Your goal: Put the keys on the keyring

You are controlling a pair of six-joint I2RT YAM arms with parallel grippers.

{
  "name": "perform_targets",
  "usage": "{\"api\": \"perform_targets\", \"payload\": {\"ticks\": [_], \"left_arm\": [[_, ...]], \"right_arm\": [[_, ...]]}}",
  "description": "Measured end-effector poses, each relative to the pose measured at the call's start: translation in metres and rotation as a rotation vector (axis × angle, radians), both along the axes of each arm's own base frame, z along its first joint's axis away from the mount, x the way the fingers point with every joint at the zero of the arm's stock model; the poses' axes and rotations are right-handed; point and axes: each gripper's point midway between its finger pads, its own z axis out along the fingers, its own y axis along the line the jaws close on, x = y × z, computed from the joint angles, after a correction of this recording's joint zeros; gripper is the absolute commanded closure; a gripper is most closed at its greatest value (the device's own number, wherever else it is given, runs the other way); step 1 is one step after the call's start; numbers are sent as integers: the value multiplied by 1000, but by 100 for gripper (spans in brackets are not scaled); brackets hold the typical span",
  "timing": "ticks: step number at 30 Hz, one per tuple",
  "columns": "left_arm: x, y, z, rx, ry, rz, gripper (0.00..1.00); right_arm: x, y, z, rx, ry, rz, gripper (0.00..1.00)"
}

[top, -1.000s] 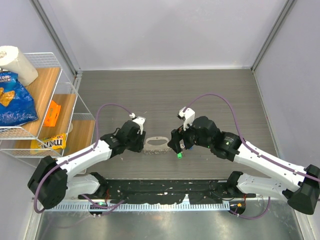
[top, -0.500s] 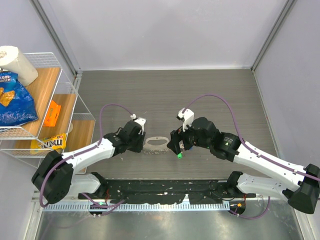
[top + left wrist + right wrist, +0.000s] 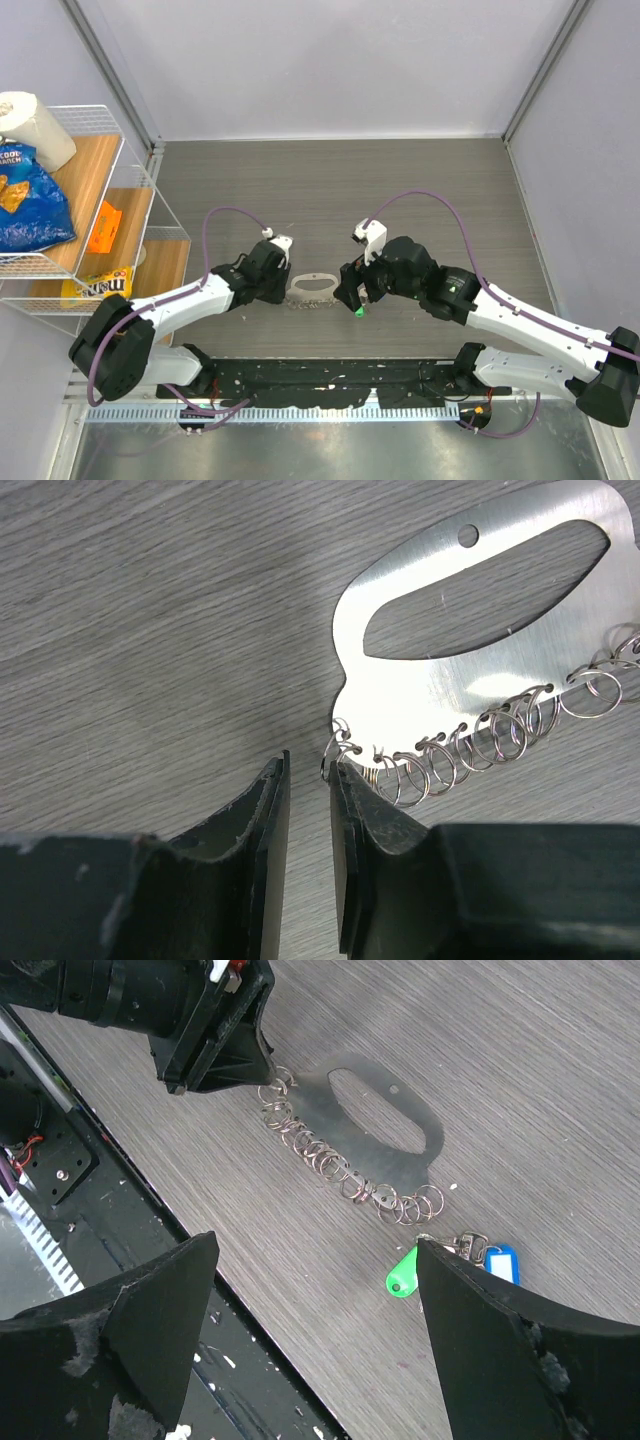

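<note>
Keyring (image 3: 440,695) flat, left gripper (image 3: 308,770) narrowly parted at its end, right gripper (image 3: 318,1245) wide, empty above keys (image 3: 465,1250), snack rack (image 3: 135,190) far left

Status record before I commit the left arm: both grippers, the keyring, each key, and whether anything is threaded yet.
left gripper: low at the table, jaws a narrow gap apart, nothing between them, tips beside the end ring
right gripper: wide open, empty, above the green key and blue key
keyring: flat metal plate, row of small rings along one edge, lying flat
green key: on the table past the row's other end
blue key: beside the green key
threaded: cannot tell
</note>
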Motion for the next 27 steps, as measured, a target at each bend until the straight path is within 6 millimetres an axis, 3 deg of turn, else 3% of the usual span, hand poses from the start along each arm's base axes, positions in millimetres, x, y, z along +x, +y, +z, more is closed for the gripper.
{"api": "perform_targets", "payload": {"ticks": [15,20,22,27], "left_arm": [[3,-5,-1,-19,2,-7,82],[3,-8,-4,-28,11,-18,91],[3,-10,-5,-35,11,-23,100],[5,-13,-4,-43,6,-30,100]], "right_arm": [[-3,0,-5,-8,9,7,14],[-4,1,-5,-7,9,10,14],[-5,1,-5,-7,11,11,14],[-5,1,-6,-6,12,10,14]]}}
